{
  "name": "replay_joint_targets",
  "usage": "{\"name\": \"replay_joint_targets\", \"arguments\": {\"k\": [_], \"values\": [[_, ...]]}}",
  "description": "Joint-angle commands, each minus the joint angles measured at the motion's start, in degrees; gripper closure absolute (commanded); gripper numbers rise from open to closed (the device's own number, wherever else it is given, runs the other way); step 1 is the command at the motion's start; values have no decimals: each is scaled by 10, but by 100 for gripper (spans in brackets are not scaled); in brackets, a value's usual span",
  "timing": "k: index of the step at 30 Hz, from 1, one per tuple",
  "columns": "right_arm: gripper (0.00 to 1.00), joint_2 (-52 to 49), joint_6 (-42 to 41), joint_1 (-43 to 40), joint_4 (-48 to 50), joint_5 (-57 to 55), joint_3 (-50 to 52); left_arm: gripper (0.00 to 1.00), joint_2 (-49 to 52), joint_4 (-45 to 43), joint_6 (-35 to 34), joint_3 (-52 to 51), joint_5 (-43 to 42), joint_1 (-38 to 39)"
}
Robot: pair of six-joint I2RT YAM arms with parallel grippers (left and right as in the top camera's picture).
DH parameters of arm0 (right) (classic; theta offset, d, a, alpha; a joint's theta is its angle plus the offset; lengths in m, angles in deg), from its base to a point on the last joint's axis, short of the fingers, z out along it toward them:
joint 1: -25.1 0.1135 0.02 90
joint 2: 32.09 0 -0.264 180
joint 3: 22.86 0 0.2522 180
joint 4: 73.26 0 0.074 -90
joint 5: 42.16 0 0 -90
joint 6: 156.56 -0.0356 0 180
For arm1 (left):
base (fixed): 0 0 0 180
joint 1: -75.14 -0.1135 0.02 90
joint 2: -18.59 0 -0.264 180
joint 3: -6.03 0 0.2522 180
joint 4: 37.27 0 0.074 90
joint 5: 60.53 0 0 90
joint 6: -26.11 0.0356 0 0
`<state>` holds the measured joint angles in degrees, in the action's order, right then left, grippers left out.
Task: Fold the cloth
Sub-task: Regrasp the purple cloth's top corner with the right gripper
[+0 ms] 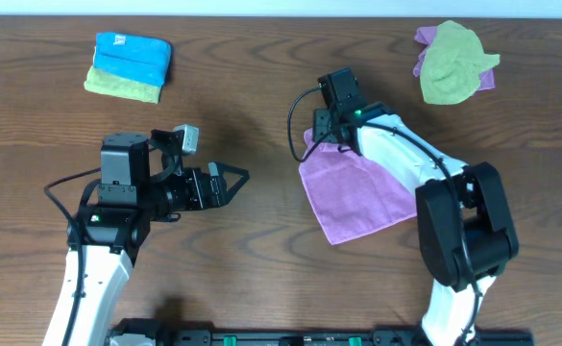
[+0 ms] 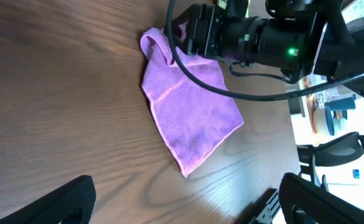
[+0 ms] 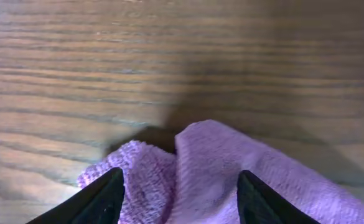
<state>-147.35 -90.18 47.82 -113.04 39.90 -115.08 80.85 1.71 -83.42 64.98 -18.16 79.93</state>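
A purple cloth (image 1: 357,197) lies partly folded on the wooden table right of centre; it also shows in the left wrist view (image 2: 188,118) and the right wrist view (image 3: 231,168). My right gripper (image 1: 321,136) is at the cloth's far left corner, which is bunched up. Its fingers (image 3: 178,193) are open and straddle the raised fold. My left gripper (image 1: 234,181) is open and empty over bare table, left of the cloth. Its fingertips (image 2: 188,205) point toward the cloth's left edge.
A folded stack of blue and green cloths (image 1: 127,65) sits at the back left. A crumpled pile of green and pink cloths (image 1: 453,62) lies at the back right. The right arm (image 2: 275,43) reaches over the cloth's far side.
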Motion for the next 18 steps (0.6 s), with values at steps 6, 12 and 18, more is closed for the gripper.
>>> {"name": "replay_joint_targets", "arguments": {"k": [6,12,18], "values": [[47,-2,21,-10,-10,-43,-11,5,-1,0,-2,11,0,2],[53,-19,21,-14,-9,-40,-11,5,-1,1,-2,11,0,2],[72,-25,32,-15,5,-39,-11,5,-1,1,-2,11,0,2]]}}
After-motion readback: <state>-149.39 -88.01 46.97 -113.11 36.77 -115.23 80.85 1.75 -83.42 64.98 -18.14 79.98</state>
